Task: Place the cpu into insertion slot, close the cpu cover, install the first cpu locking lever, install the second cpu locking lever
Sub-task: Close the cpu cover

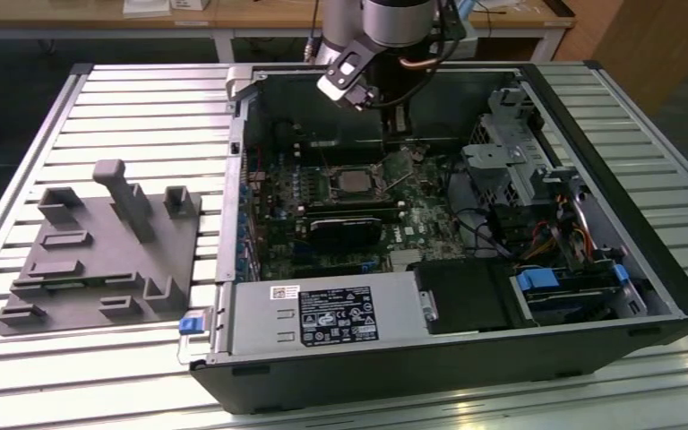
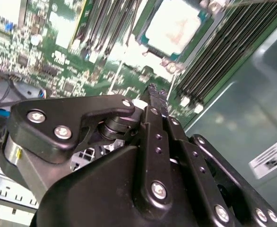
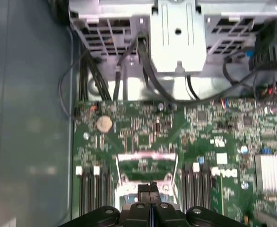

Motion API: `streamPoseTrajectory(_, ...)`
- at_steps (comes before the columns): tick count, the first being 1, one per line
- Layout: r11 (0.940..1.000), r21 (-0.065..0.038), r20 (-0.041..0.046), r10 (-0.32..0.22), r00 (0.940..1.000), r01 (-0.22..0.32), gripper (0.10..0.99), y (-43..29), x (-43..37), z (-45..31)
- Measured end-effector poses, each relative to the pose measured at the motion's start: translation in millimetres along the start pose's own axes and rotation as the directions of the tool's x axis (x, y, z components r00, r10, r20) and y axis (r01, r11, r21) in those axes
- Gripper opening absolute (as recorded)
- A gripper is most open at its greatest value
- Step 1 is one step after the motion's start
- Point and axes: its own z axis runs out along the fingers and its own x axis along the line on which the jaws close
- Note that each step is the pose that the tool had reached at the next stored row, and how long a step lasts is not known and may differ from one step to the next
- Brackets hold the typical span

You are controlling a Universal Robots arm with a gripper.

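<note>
Above motherboard point(image 3: 143, 123), end effector point(image 3: 150, 187) closed, apparently empty; cpu point(image 2: 174, 26) sits in insertion slot point(image 2: 166, 61), memory slots point(image 2: 214, 61) alongside.

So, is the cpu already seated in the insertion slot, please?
In: the cpu lies flat inside the insertion slot, its silvery top framed by the surround in the second wrist view.

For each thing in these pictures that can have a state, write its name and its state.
computer case: lying on its side, open.
cpu: seated in the insertion slot, metal top up.
cpu cover: appears raised open.
gripper: fingers shut, holding nothing, over the motherboard.
</note>
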Motion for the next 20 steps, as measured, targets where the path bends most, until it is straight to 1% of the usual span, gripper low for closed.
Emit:
streamPoseTrajectory(3,1.0,0.001,0.0003,0.0,1.0,0.0,0.106,9.3,0.4,1.1)
streamPoseTrajectory(7,1.0,0.002,0.0002,0.0,1.0,0.0,0.106,19.7,0.8,2.5)
streamPoseTrajectory(12,1.0,0.004,0.0028,0.0,1.0,0.0,0.106,30.4,1.4,4.0)
streamPoseTrajectory(15,1.0,0.006,0.0078,-0.001,1.0,0.001,0.106,35.8,1.7,5.1)
streamPoseTrajectory(20,1.0,0.01,0.0241,-0.002,0.9997,0.002,0.106,41.8,2.1,8.2)
